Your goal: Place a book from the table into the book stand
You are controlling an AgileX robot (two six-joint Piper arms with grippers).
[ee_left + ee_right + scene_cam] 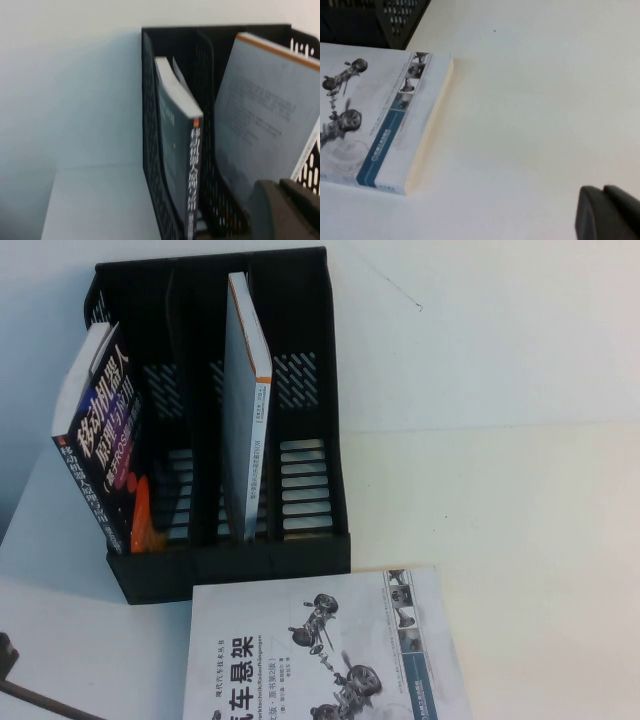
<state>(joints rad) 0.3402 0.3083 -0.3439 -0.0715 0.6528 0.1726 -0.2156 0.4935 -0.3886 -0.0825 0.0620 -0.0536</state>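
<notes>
High view shows a black stand [215, 420] at the back left of the white table [500, 490], with three slots open to the robot. A dark book [100, 440] leans in the left slot, tilted to the left, spine toward the camera. A grey book [245, 400] with an orange stripe at its top stands nearly upright in the middle slot. The right slot holds nothing visible.

A white book [330, 650] lies flat on the table just in front of the stand, cover up, with a drawing of car suspension parts and a blue band down its right side. It runs off the lower edge of the view, and its far edge sits close to the stand's front lip; whether they touch cannot be told.

Left wrist view looks at the stand from its left side; the left gripper [287, 210] shows only as a dark blurred shape near the stand's front, and its claw is shut on nothing.

Right wrist view shows the white book's right edge and bare table beside it. The right gripper [607, 212] hangs over bare table to the right of that book, apart from it; only a dark corner shows, and its claw is shut on nothing.
</notes>
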